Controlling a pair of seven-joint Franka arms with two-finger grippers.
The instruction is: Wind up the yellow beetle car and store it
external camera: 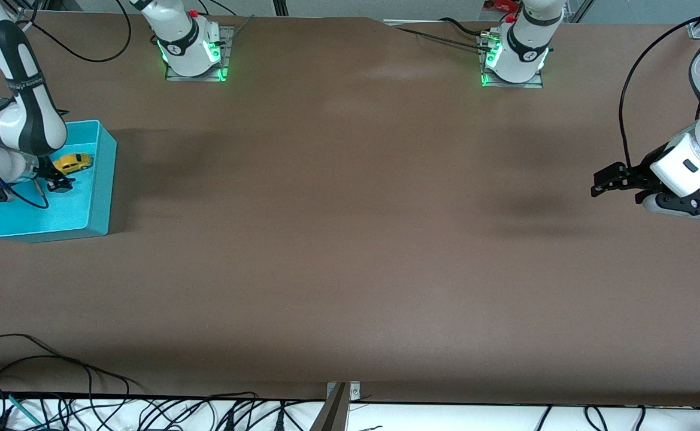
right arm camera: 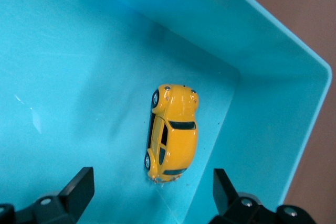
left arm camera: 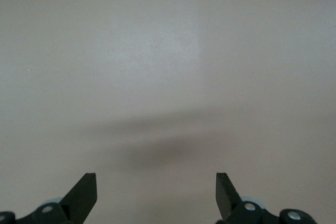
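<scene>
The yellow beetle car (external camera: pixel 73 162) lies on the floor of the turquoise bin (external camera: pixel 102 179) at the right arm's end of the table. In the right wrist view the yellow beetle car (right arm camera: pixel 172 132) rests close to a bin wall (right arm camera: pixel 262 40). My right gripper (external camera: pixel 57 182) hangs open and empty well above the bin floor beside the car; it also shows in the right wrist view (right arm camera: pixel 152 184). My left gripper (external camera: pixel 607 181) is open and empty over bare table at the left arm's end; it also shows in the left wrist view (left arm camera: pixel 156 187).
The brown table (external camera: pixel 350 239) spreads wide between the two arms. Cables (external camera: pixel 56 383) trail along the table's edge nearest the camera. The arm bases (external camera: pixel 193 48) stand along the edge farthest from the camera.
</scene>
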